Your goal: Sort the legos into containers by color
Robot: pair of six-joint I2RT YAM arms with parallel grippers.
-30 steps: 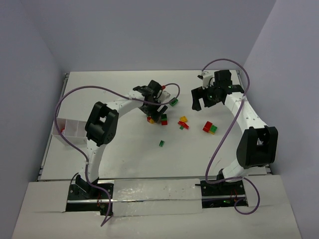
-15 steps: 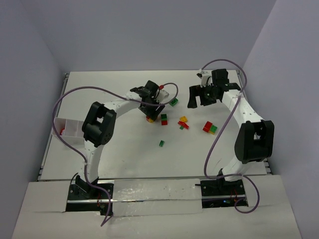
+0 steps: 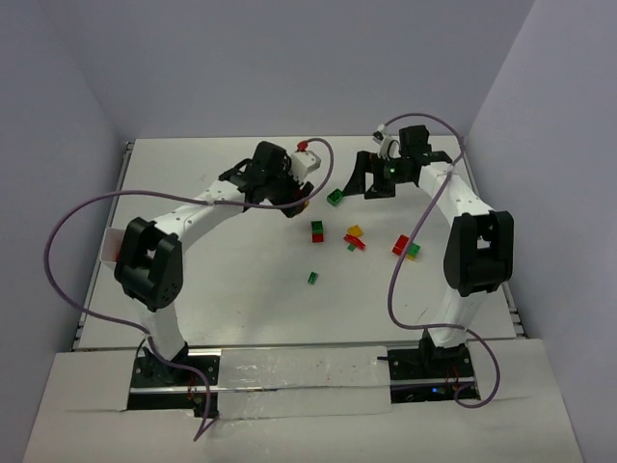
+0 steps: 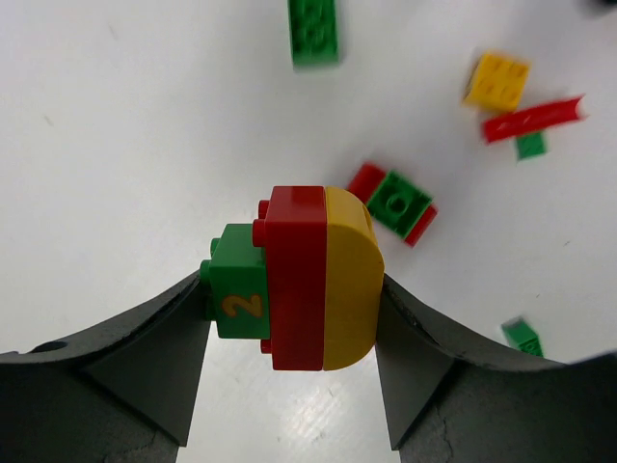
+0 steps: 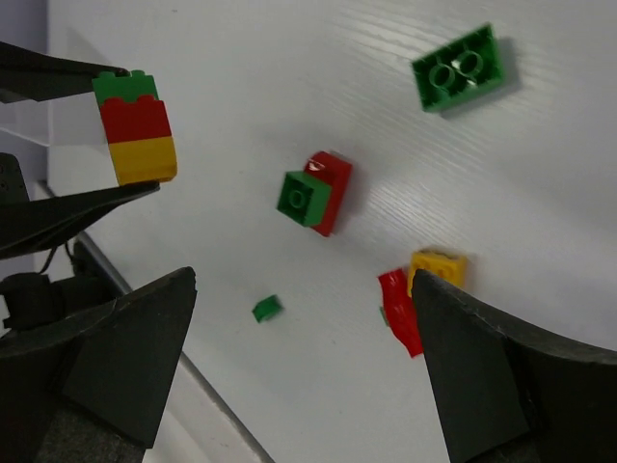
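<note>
My left gripper (image 4: 294,289) is shut on a three-brick stack (image 4: 297,278) of green, red and yellow, held above the table. It also shows in the top view (image 3: 292,196) and the right wrist view (image 5: 137,125). My right gripper (image 5: 308,357) is open and empty, and hovers over the loose legos (image 3: 371,183). On the table lie a green brick (image 3: 335,198), a green-on-red pair (image 3: 316,231), a yellow brick (image 3: 355,231), a red piece (image 3: 355,243), a red, green and yellow group and a small green brick (image 3: 313,278).
A white divided container (image 3: 110,253) stands at the left edge of the table, partly hidden behind the left arm. Purple cables loop over both arms. Walls close in the table at the back and sides.
</note>
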